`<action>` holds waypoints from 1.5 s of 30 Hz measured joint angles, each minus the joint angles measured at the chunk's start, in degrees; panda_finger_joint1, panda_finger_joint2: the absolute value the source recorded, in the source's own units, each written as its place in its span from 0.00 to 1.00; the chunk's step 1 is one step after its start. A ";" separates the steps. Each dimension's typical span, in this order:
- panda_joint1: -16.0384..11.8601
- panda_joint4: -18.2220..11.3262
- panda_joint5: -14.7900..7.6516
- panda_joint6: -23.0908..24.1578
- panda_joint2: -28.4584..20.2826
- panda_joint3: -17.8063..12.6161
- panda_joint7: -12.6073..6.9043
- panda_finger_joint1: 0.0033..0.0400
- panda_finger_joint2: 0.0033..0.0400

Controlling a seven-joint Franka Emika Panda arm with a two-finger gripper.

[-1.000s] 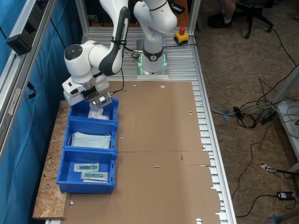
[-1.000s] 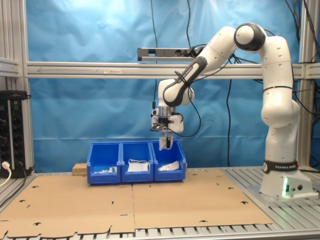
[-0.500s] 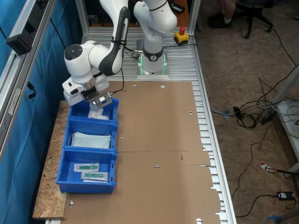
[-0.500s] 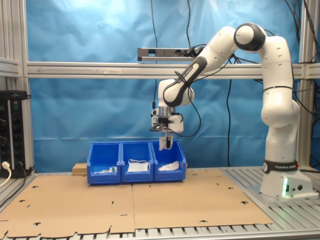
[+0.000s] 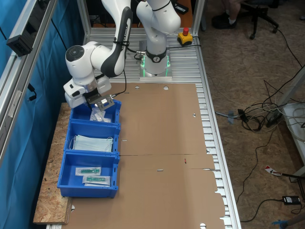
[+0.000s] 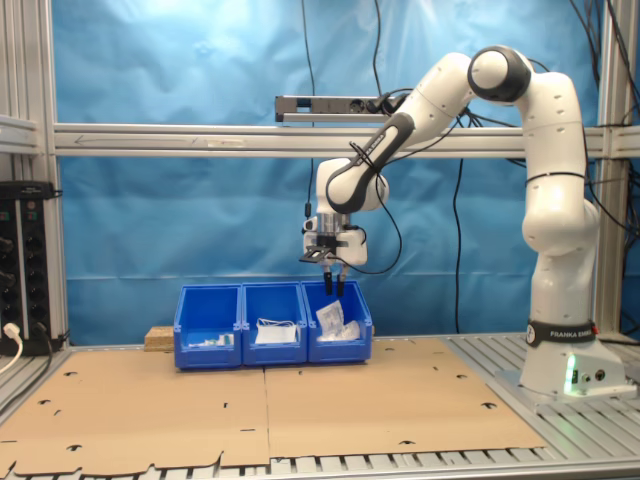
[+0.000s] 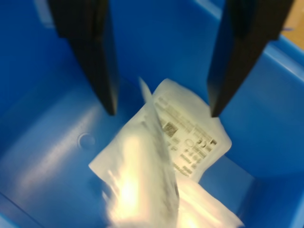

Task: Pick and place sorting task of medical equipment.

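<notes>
Wrist view, claw [image 7: 161,111] partly open, white packet [image 7: 156,180] below, untouched

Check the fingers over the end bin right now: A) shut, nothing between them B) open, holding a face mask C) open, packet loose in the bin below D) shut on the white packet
C: in the wrist view the two black fingers stand a little apart, and the white packet lies loose below them inside the blue bin, touching neither.

Both exterior views are evenly and brightly lit, sharp throughout, with only soft shadows. In the wrist view the white packet [image 7: 156,180] is motion-blurred with overexposed glare, and the close dark fingers [image 7: 88,52] are out of focus.
</notes>
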 joint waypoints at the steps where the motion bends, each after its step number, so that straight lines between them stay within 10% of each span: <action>1: 0.00 0.00 0.00 0.00 0.00 0.00 0.00 0.29 0.29; 2: 0.00 0.00 0.00 0.00 0.00 0.00 0.00 0.29 0.29; 3: 0.00 0.00 0.00 0.00 0.00 0.00 0.00 0.55 0.55; 9: 0.06 0.00 0.00 0.00 0.00 0.01 0.00 0.55 0.55; 10: 0.09 0.00 0.00 0.00 -0.01 0.01 0.00 0.77 0.77; 18: 0.96 0.00 0.00 0.00 -1.57 0.60 0.00 0.77 0.77; 19: 1.13 -0.01 0.00 0.00 -2.01 0.77 0.00 0.99 0.99; 45: 14.85 -0.79 0.00 -0.10 -17.22 7.07 0.00 1.00 1.00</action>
